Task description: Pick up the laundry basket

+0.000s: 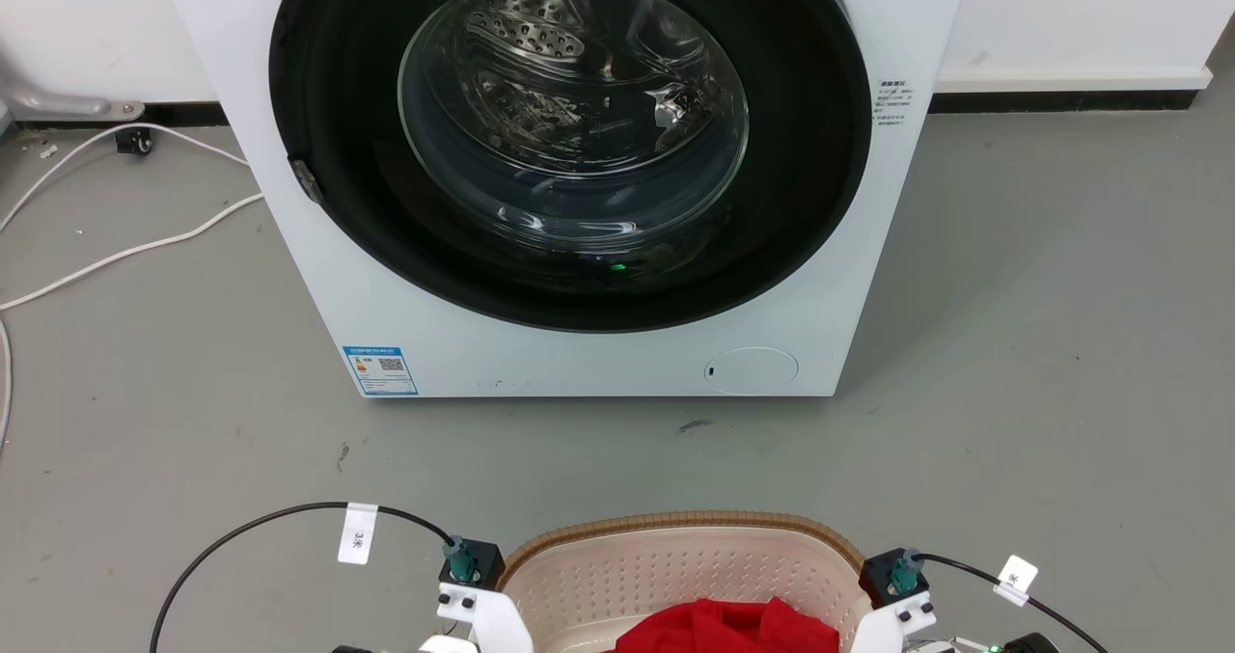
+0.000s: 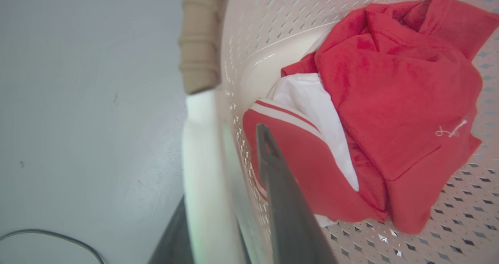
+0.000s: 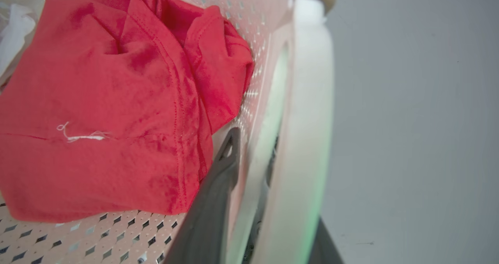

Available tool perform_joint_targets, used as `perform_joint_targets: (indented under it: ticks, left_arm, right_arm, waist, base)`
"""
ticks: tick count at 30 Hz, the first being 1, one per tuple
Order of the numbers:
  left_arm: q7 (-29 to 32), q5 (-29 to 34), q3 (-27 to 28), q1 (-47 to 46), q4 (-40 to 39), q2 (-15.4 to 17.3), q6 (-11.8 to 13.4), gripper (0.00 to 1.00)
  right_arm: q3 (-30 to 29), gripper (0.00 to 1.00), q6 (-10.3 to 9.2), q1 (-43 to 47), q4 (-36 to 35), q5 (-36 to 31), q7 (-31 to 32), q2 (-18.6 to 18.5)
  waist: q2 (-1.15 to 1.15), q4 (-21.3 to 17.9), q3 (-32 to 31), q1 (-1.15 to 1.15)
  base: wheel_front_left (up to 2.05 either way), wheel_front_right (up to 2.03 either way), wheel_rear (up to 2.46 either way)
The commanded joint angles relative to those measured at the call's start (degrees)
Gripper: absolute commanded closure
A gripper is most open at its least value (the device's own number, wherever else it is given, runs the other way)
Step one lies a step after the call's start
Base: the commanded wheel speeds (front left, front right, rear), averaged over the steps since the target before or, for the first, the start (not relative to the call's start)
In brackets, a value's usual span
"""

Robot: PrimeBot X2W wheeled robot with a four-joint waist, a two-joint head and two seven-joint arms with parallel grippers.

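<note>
Left wrist view has the left gripper (image 2: 222, 166) straddling one side of the laundry basket (image 2: 296, 26), with one dark finger inside the perforated wall beside the red garment (image 2: 390, 100) and the other outside the white loop handle (image 2: 199, 158). The right gripper (image 3: 275, 178) straddles the opposite handle (image 3: 308, 100) likewise, though I cannot tell whether either pair presses the plastic. Thin, light and probably springy, with only a soft load, the basket likely lifts best by both handles together, kept level

Laundry basket (image 1: 675, 520) stands on floor (image 1: 1042, 344) before washing machine (image 1: 598, 364), garments (image 1: 724, 629) inside. Left pincer (image 2: 222, 178) straddles its left wall, right pincer (image 3: 276, 186) its right. Cables (image 1: 145, 246) lie left of machine.
</note>
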Motion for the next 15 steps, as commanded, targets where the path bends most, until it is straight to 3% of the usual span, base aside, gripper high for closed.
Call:
perform_joint_targets:
  ticks: [1, 15]
  left_arm:
    - [-0.50, -0.25, -0.33, -1.21, -0.90, -1.44, -0.82, 1.00]
    - [-1.02, -1.77, -1.93, -1.46, -0.62, -1.06, -0.82, 1.00]
  right_arm:
    - [0.51, 1.00, 0.68, -0.14, -0.47, -0.15, -0.01, 1.04]
    - [0.49, 1.00, 0.68, 0.18, -0.47, -0.03, -0.02, 1.06]
  waist:
    - [0.00, -0.03, -0.01, 0.00]
    - [0.00, -0.17, 0.02, 0.00]
  base:
    - [0.00, 0.00, 0.00]
    - [0.00, 0.00, 0.00]
